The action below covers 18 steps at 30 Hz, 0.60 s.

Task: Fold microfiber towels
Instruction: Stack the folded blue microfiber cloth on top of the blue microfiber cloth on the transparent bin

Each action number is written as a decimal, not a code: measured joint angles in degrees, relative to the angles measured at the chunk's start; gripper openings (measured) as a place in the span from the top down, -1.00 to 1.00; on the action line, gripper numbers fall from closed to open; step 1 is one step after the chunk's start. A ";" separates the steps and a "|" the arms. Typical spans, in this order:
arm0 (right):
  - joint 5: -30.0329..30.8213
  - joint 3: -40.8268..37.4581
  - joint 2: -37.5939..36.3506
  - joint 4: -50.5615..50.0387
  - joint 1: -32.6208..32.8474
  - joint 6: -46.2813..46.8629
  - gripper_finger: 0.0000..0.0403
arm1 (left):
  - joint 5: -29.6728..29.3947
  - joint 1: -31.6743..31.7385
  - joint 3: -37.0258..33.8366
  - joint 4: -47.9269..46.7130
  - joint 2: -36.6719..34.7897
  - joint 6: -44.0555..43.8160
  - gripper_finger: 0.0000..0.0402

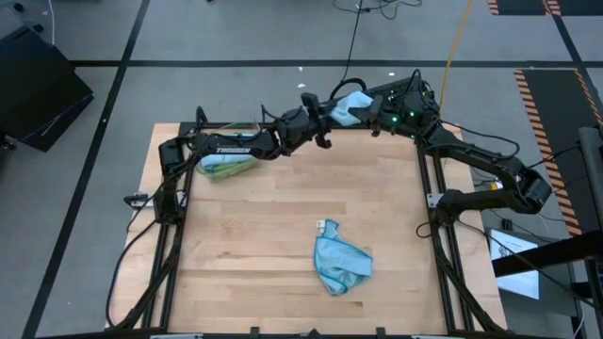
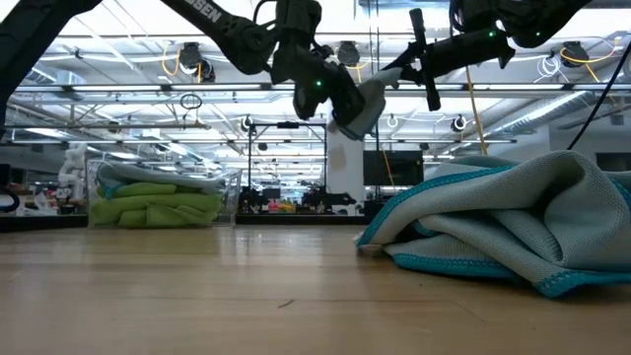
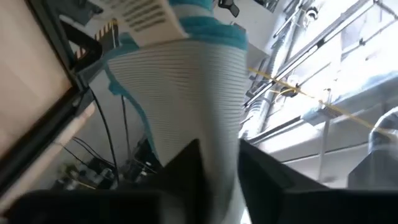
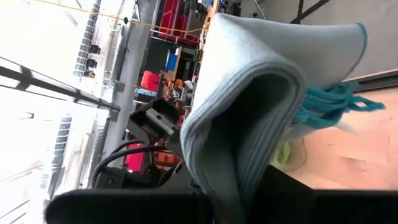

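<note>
High view shows both arms meeting above the table's [image 1: 245, 235] far edge, with a light blue towel [image 1: 350, 106] held in the air between them. The left gripper [image 1: 327, 121] has its two fingers [image 3: 186, 163] closing on the cloth, which runs up between them in the left wrist view, white tag [image 3: 140, 15] at its far end. The right gripper [image 1: 369, 111] is clamped on the same towel's folded edge [image 4: 249, 118]. A second blue towel [image 1: 339, 264] lies crumpled on the wood near the front. Lime green towels [image 2: 156, 204] sit stacked in a clear bin [image 1: 226, 162] at the far left, under the left arm.
</note>
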 joint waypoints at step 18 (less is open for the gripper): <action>-12.46 0.00 0.07 -1.38 -6.48 4.50 -0.04 | -13.45 0.10 -0.07 0.38 -4.24 26.37 0.95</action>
